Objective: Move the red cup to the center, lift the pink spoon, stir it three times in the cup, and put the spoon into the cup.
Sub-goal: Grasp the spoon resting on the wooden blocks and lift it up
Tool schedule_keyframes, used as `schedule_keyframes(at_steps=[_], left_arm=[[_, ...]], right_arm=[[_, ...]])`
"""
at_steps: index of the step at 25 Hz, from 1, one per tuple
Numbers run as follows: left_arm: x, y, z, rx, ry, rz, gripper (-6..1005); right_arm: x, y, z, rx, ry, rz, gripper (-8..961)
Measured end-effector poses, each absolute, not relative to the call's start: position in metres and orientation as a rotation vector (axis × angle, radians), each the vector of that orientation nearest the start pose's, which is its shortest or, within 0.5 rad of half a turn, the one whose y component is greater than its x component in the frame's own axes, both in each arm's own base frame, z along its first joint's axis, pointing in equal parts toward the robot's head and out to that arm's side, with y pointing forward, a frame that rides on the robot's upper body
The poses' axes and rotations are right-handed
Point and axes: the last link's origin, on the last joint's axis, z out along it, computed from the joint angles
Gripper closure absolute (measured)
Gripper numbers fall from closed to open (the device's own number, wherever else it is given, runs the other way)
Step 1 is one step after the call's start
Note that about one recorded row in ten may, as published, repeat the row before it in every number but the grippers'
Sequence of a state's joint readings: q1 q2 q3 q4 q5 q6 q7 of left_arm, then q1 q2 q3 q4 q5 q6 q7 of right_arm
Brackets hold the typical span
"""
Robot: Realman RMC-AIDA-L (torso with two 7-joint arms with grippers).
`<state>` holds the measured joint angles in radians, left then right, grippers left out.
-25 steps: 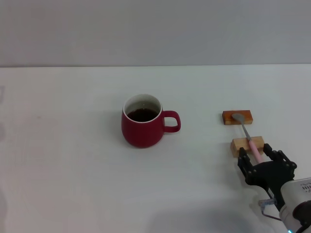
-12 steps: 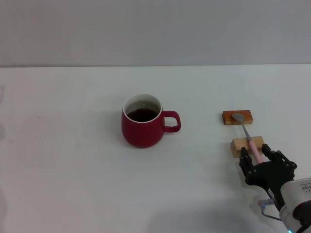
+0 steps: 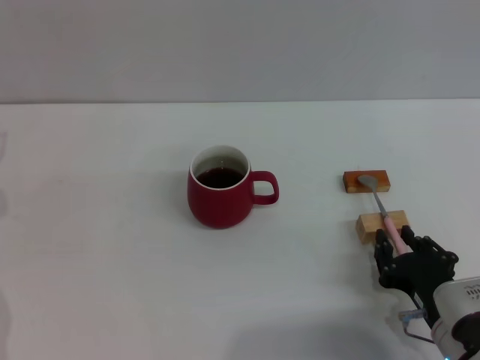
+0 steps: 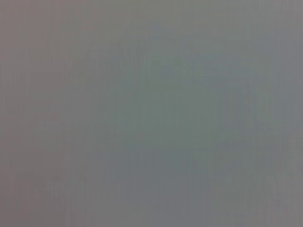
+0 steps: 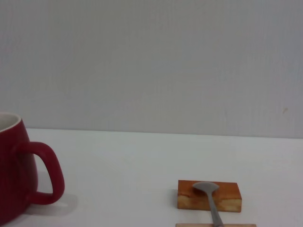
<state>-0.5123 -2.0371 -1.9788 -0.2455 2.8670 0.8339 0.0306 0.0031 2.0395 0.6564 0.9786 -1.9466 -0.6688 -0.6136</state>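
Black right hand (image 3: 396, 241) straddling pink spoon (image 3: 393, 226) handle, unclosed

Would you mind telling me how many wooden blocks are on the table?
2. The darker orange-brown wooden block lies under the slim pink-handled spoon's metal bowl; the paler wooden block sits nearer the robot, under its handle, beside the right gripper. None seems hidden.

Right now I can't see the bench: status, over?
Right gripper around spoon handle, grip unconfirmed. Spoon on two wooden blocks. Cup centered, untouched. Left arm unseen.
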Motion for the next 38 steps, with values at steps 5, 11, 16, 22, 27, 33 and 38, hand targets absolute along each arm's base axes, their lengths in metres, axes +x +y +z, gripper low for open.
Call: schedule_keyframes(at_steps=[5, 11, 16, 22, 27, 33, 38], left_arm=[[-0.3763, 0.3819, 0.0885, -1.159, -0.65, -0.458, 156], [-0.3771, 0.3814, 0.0891, -1.158, -0.65, -0.456, 156], [-0.3778, 0.3807, 0.0891, -1.158, -0.651, -0.454, 156], [-0.3788, 0.3796, 0.0891, -1.156, -0.653, -0.453, 155], [-0.3786, 0.3796, 0.089, -1.156, -0.652, -0.454, 155], [-0.3779, 0.3794, 0.0883, -1.155, -0.651, -0.457, 155], [-0.3778, 0.3794, 0.0881, -1.155, -0.651, -0.458, 155]], right_arm=[[0.2842, 0.241, -0.1015, -1.782, 0.787, 0.412, 573], [0.2836, 0.2402, -0.1021, -1.784, 0.788, 0.414, 592], [0.2837, 0.2401, -0.102, -1.783, 0.788, 0.414, 604], [0.284, 0.2405, -0.1013, -1.78, 0.788, 0.414, 628], [0.2844, 0.2408, -0.1006, -1.776, 0.785, 0.414, 647], [0.2846, 0.2407, -0.1007, -1.776, 0.785, 0.413, 671], [0.2844, 0.2407, -0.1009, -1.777, 0.785, 0.413, 667]])
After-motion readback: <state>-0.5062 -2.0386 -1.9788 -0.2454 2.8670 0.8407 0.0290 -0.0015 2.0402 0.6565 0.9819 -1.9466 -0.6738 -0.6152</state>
